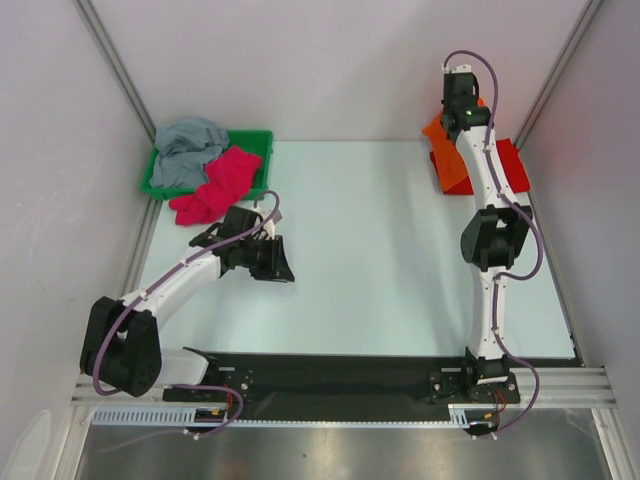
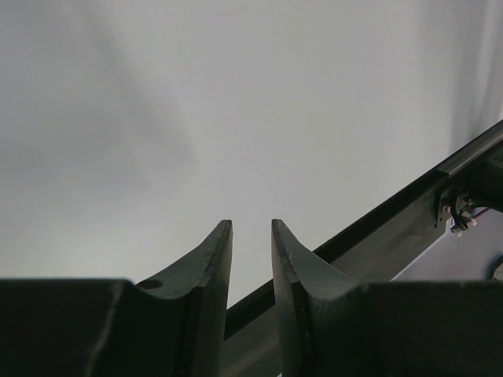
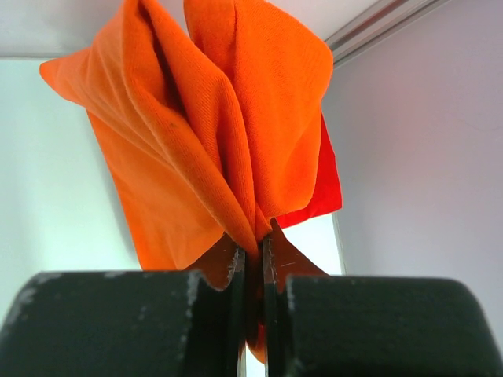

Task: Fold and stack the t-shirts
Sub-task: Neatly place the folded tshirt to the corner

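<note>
My right gripper (image 1: 459,124) reaches to the far right corner and is shut on a bunched bright orange t-shirt (image 1: 437,130), holding it lifted. In the right wrist view the orange cloth (image 3: 236,118) hangs crumpled from the closed gripper (image 3: 251,247). A red t-shirt (image 1: 512,165) lies flat on the table under it and also shows behind the orange cloth in the right wrist view (image 3: 322,188). A magenta t-shirt (image 1: 215,185) spills over the front of the green tray (image 1: 262,135), and a grey t-shirt (image 1: 188,150) lies in it. My left gripper (image 1: 283,270) hovers near the tray, empty and slightly open (image 2: 251,228).
White enclosure walls with metal posts close in the table at the left, back and right. The black front rail (image 2: 377,228) runs along the near edge by the arm bases.
</note>
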`<state>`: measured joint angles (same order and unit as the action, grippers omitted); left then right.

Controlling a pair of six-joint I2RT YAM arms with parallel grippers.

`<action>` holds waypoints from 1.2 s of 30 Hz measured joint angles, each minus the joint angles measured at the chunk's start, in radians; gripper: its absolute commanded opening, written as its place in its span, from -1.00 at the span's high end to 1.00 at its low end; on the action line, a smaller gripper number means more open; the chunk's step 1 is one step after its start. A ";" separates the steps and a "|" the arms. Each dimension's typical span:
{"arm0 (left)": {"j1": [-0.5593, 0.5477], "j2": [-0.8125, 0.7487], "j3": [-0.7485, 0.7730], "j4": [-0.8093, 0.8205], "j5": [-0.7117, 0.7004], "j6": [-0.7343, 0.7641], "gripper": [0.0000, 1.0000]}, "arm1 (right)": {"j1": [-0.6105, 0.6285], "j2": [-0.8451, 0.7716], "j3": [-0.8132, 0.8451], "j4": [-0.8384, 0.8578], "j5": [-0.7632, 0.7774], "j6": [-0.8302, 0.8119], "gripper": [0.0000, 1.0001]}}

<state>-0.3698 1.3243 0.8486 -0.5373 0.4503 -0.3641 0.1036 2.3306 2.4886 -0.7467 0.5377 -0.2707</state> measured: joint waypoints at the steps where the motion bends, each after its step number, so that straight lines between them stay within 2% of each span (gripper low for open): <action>1: 0.000 0.000 0.000 0.000 0.000 0.000 0.37 | -0.002 0.000 -0.002 0.000 0.000 0.000 1.00; 15: 0.000 0.014 0.002 -0.001 0.000 -0.001 0.37 | -0.057 0.005 -0.012 0.013 -0.022 0.004 1.00; 36: 0.000 0.114 0.044 -0.013 -0.002 0.001 0.38 | -0.112 0.189 0.019 0.095 0.011 -0.005 1.00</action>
<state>-0.3702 1.4380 0.8928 -0.5499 0.4484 -0.3634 -0.0086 2.5198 2.5080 -0.6521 0.5488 -0.2760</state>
